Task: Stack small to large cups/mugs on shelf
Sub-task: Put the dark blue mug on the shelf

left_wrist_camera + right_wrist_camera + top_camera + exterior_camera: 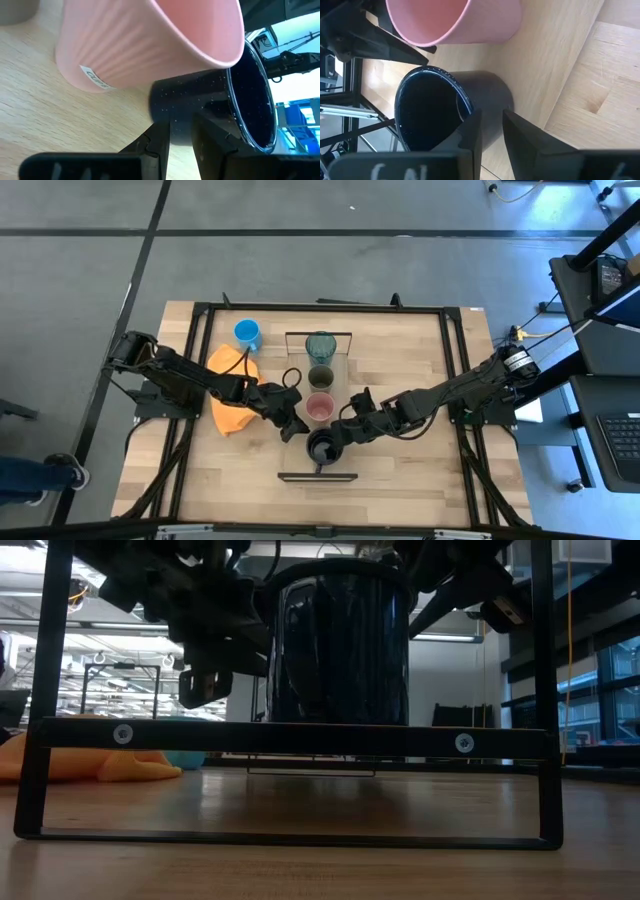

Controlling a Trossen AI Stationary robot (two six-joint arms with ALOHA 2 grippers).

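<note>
Black speckled handled mug [324,448] sits on the light-wood shelf plank [345,395] beside the pink ribbed cup [319,408]; right gripper [489,131] pinches its rim, left gripper [181,136] is at its side; lift vertically to avoid nudging pink.

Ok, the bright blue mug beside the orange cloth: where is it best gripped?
Probably its rim wall, pinched from straight above: the blue mug stands upright, mouth open upward, with the orange cloth close beside it, which crowds a low side approach. Its handle is unclear.
</note>
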